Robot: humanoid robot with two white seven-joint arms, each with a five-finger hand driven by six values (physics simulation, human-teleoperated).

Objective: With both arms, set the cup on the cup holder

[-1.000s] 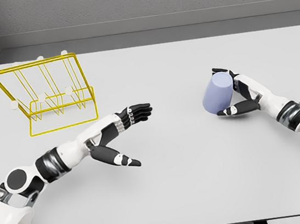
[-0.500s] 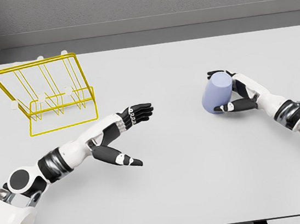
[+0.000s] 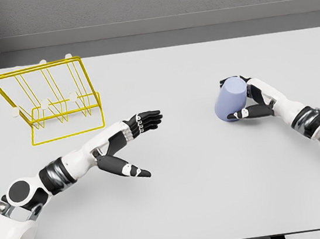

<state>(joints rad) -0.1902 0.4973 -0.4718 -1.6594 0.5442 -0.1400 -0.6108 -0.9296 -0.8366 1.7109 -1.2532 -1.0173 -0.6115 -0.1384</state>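
A pale blue cup (image 3: 230, 102) is at the right of the table, tilted with its top leaning right. My right hand (image 3: 245, 96) is shut on it, fingers over its far side and thumb at its near lower side. The yellow wire cup holder (image 3: 51, 99) with white-tipped pegs stands at the far left. My left hand (image 3: 136, 139) hovers over the table's middle left, open, fingers stretched toward the right and thumb pointing down-right, holding nothing. It is a short way right of the holder's front corner.
The grey table (image 3: 191, 174) spans the view, with a grey wall behind its far edge. Between the two hands lies a wide bare stretch of tabletop.
The right hand is still around the cup, and both have hardly shifted. The cup leans about as before. The left arm has barely moved.
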